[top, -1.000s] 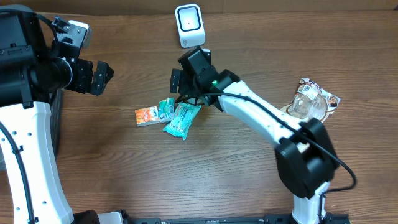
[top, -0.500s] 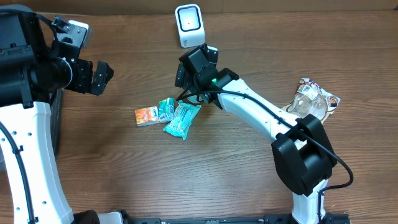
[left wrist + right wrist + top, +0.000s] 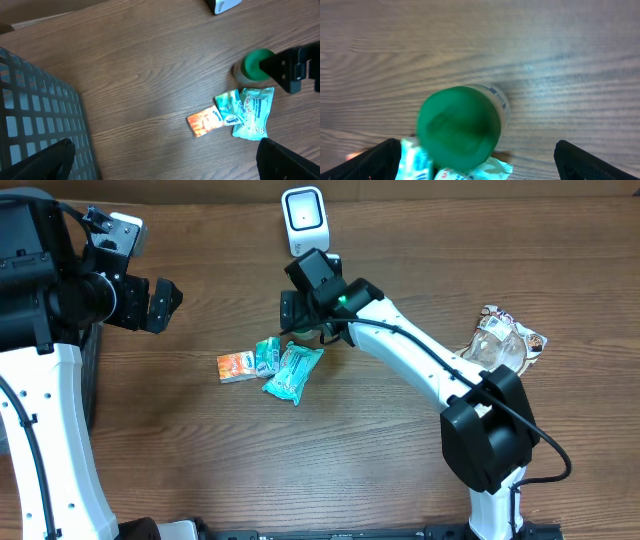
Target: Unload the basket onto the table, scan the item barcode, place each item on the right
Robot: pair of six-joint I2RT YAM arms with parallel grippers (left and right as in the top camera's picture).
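Since a second earlier, only the right gripper [image 3: 303,318] had shifted, its head turned slightly and sitting a touch closer to the scanner [image 3: 303,220] at its 12 o'clock.

Its fingers [image 3: 372,161] stood spread wide at the lower corners of the wrist view, gripping nothing. The green-capped bottle [image 3: 459,129] stood upright on the table [image 3: 400,470] below and between them, with no visible contact. From there the white right arm ran back toward 4 o'clock to its base.

The bottle showed a round green cap, blurred, and a pale body with some blue print; no barcode could be made out. It stood just at 1 o'clock of the teal packets [image 3: 247,112], with the orange packet [image 3: 205,121] beside them.

The left gripper [image 3: 160,305] hung wide open and empty near the basket [image 3: 35,115], unchanged, as were the packets.
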